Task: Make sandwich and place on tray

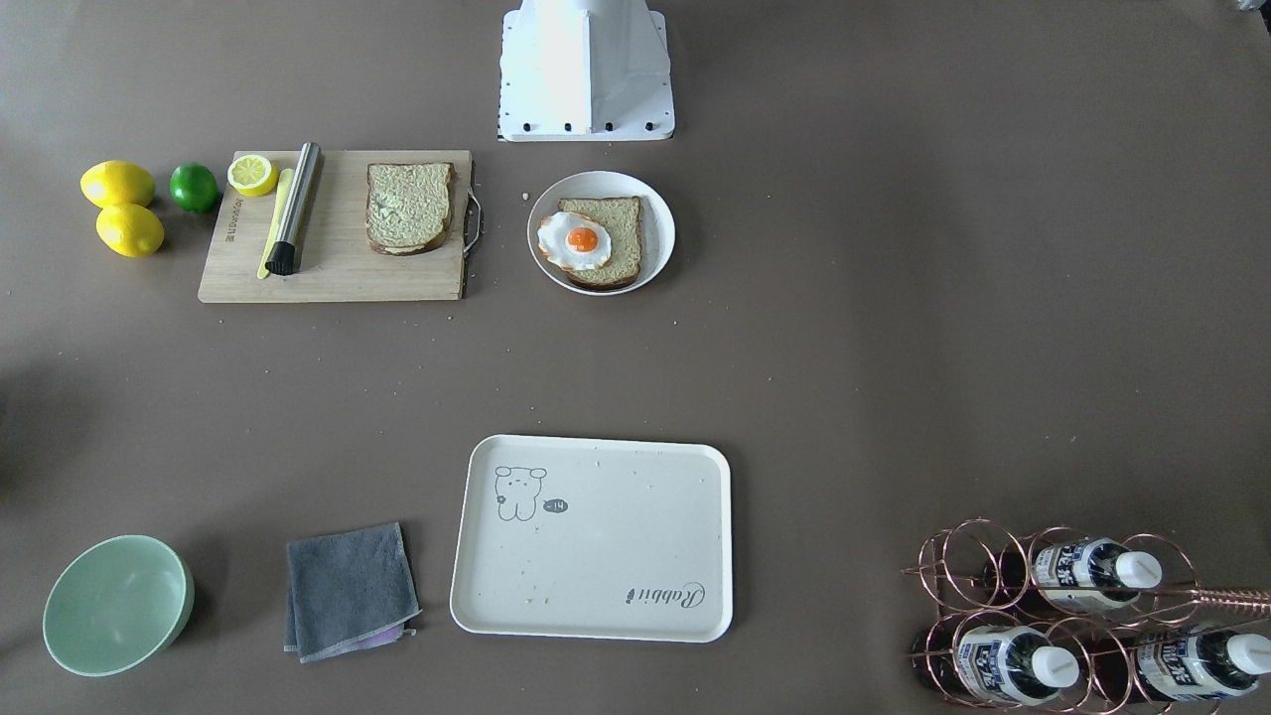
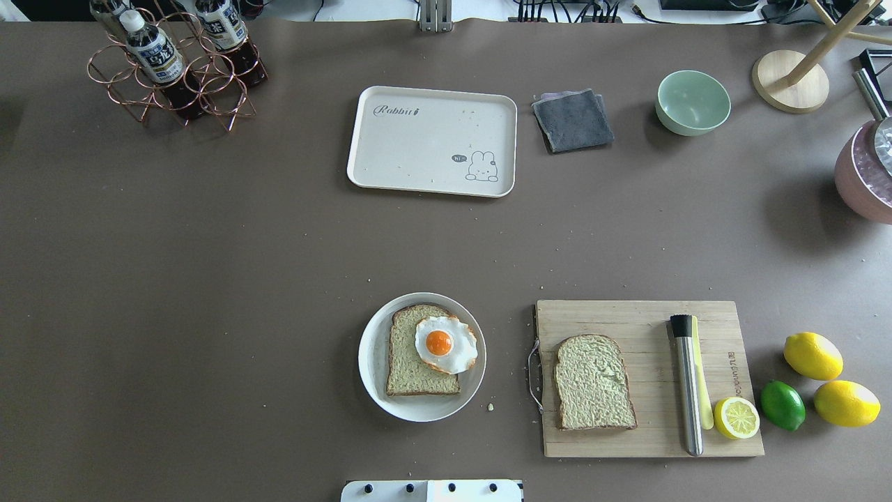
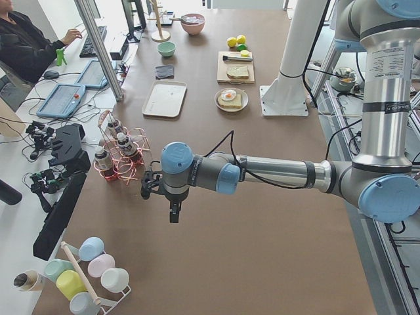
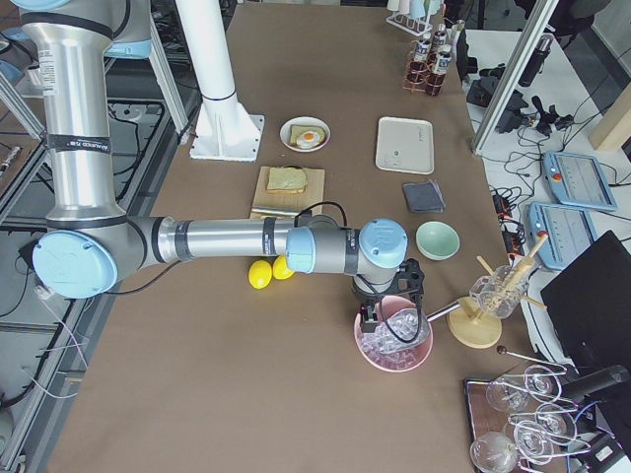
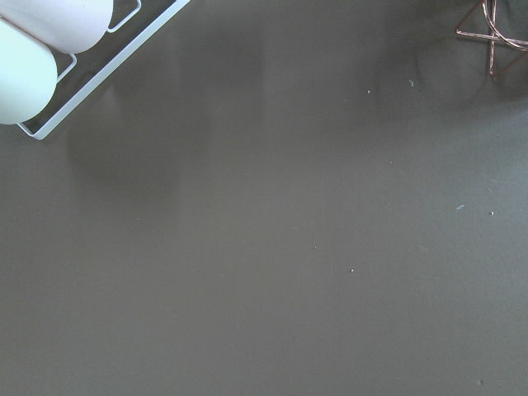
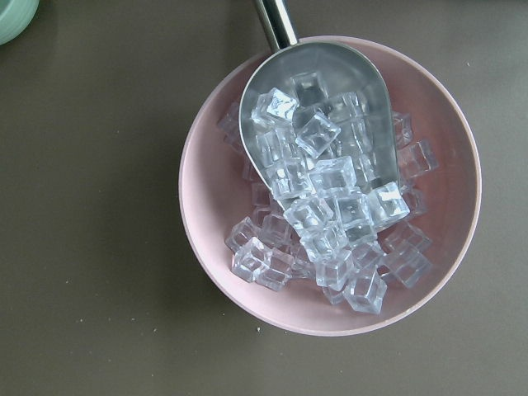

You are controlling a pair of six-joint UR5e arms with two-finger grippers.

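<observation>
Now, step in hand: judged as the opening reach. The two slices lie apart, so nothing is stacked yet.
Right gripper [image 4: 370, 320]: hangs high over a pink bowl [image 6: 198, 206]. It shows only from the side, so I cannot tell how far it is open, but it holds nothing.
Directly beneath it: ice cubes [image 6: 330, 206] and a metal scoop [image 6: 276, 21] resting in that bowl.
Farther from it, toward the robot base: a wooden cutting board [image 2: 627, 321] carrying the bare bread slice [image 2: 594, 382], well apart from the gripper.
Beyond the board: a round white plate [image 2: 373, 348] with the second bread slice [image 2: 411, 366] under the fried egg [image 2: 446, 344]. The egg overhangs that slice on the board's side.
Farthest across: the tray [image 2: 432, 139], with nothing but crumbs on it.
Left gripper [image 3: 174, 216]: hangs over bare table [image 5: 264, 247] near the copper bottle rack [image 3: 121, 157], far from all the food. Its opening cannot be told either.
Doing it well: the right arm looks better placed. Pinch the bare slice by a crust edge, keep it level, and lay it squarely so the crusts line up and the egg is not dragged off.
</observation>
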